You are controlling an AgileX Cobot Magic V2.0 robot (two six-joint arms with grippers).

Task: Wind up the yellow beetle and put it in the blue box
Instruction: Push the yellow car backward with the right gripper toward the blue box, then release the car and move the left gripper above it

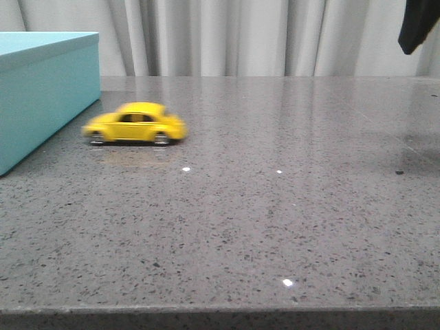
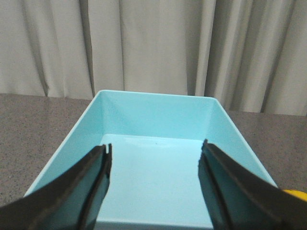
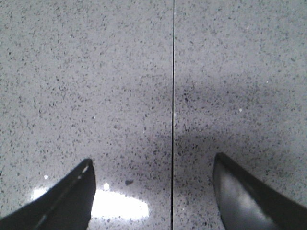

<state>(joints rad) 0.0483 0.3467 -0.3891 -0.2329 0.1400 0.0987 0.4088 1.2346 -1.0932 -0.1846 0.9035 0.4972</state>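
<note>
speckled grey table [image 1: 275,227], pale curtain [image 1: 240,34]

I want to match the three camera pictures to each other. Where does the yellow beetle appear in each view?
Front view: the yellow beetle stands on the table, left of centre, right of the blue box, looking blurred.
Left wrist view: only a yellow sliver at the lower right edge, beside the box.
Right wrist view: not in it.
Shared landmark: the blue box, front and left wrist views.
</note>
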